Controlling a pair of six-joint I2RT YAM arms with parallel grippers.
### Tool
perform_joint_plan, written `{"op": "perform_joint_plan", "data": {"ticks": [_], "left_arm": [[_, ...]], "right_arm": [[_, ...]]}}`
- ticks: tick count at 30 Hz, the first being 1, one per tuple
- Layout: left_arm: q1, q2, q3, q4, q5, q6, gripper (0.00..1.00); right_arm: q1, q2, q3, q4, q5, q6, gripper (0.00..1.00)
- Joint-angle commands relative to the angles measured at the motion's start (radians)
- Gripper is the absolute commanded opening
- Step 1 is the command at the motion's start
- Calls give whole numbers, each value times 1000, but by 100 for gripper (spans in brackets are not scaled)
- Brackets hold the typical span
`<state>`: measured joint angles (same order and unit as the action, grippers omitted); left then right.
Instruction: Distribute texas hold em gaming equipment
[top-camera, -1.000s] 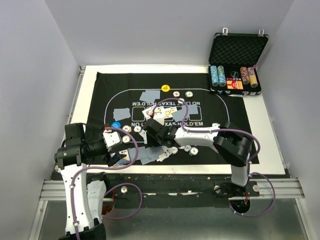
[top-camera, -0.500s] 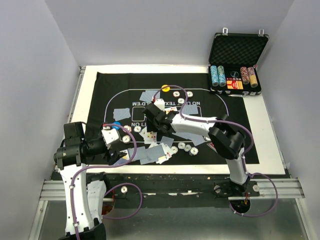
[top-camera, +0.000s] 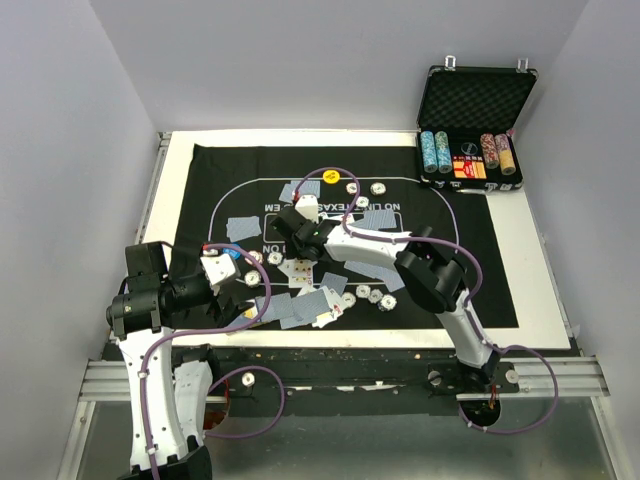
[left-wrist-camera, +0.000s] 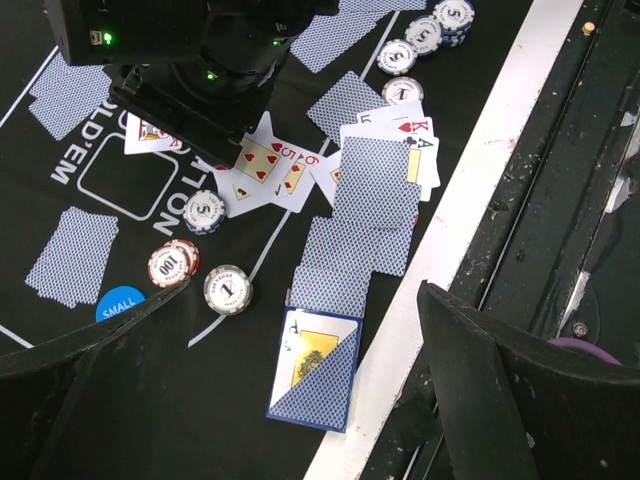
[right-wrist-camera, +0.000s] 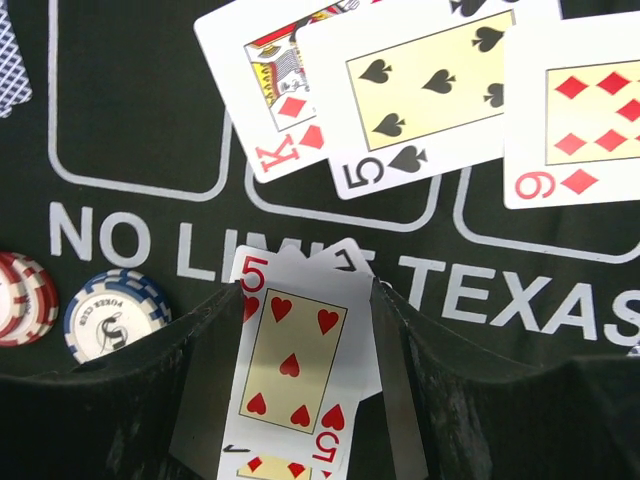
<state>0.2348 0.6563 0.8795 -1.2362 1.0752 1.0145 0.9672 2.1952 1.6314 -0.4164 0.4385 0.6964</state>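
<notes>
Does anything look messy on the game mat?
Yes. By the mat's near edge, playing cards lie in a jumbled, overlapping heap, some face up and some face down, instead of in neat separate hands.

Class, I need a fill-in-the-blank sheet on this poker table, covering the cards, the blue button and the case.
1. The face-up card between the fingers of the right hand is the five of ____.
2. The blue button bears the word ____.
3. The king tucked under the five of spades is the king of ____.
4. The metal case stands with its lid ____.

Missing words: hearts; SMALL; diamonds; open.
</notes>
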Motion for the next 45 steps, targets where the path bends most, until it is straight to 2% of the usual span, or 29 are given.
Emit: {"op": "perform_joint_plan", "data": {"ticks": [1, 4, 9, 13, 16, 20, 23, 27, 31, 34, 41, 45], "left_arm": [[6, -17, 4, 4, 48, -4, 99], [8, -26, -2, 6, 52, -5, 99], [8, -20, 6, 26, 65, -42, 99], [9, -18, 3, 58, 71, -92, 99], [11, -14, -7, 128, 65, -192, 99], [12, 6, -4, 199, 39, -301, 99], [12, 8, -2, 250, 19, -359, 99], [14, 6, 15, 337, -24, -473, 99], [12, 11, 47, 408, -116, -583, 99], [14, -6, 46, 460, -207, -632, 99], [12, -3, 18, 498, -368, -760, 99], [14, 43, 19, 488, -432, -812, 99]], "right_arm": [[4, 38, 16, -76, 124, -5, 62], [4, 38, 16, -56, 147, -38, 62], [21, 90, 56, -87, 83, -48, 61], [91, 78, -13, -44, 17, -46, 60], [146, 43, -82, -41, -24, -6, 60], [194, -60, -208, -22, -90, 80, 60], [202, -136, -268, -21, -80, 103, 60], [202, -253, -231, -71, -15, 74, 67], [203, -357, -136, -151, -18, 34, 76], [203, -446, -151, -173, -34, 22, 100], [203, -617, -269, -280, 14, 80, 100], [202, -742, -395, -230, 8, 97, 100]]}}
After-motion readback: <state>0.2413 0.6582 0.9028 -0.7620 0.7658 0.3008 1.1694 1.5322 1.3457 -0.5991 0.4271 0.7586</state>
